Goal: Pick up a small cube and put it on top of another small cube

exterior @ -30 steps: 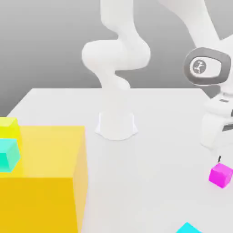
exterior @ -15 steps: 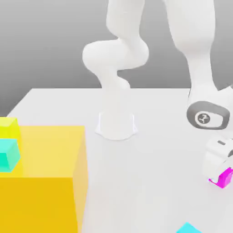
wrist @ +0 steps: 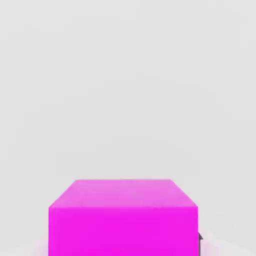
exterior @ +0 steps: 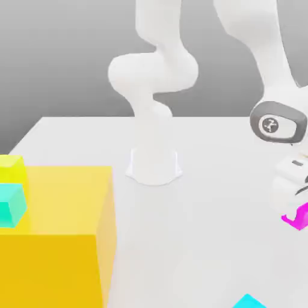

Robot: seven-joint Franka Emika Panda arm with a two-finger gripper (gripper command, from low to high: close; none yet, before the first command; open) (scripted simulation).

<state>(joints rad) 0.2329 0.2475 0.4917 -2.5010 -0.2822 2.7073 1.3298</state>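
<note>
Spanning scene: white table [exterior: 204,156], grey backdrop [exterior: 60,54].

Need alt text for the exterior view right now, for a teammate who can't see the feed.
The white arm's hand is low over the magenta cube at the view's right edge. A big yellow block fills the lower left.

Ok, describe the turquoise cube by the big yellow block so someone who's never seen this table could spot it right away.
Find the big yellow block at the exterior view's left, on the white table. Two small cubes sit on top of it, at the view's left edge; the turquoise cube is the lower one. The yellow-green cube sits just above it, and turquoise's greener tint differs from the sky-blue cube.
</note>
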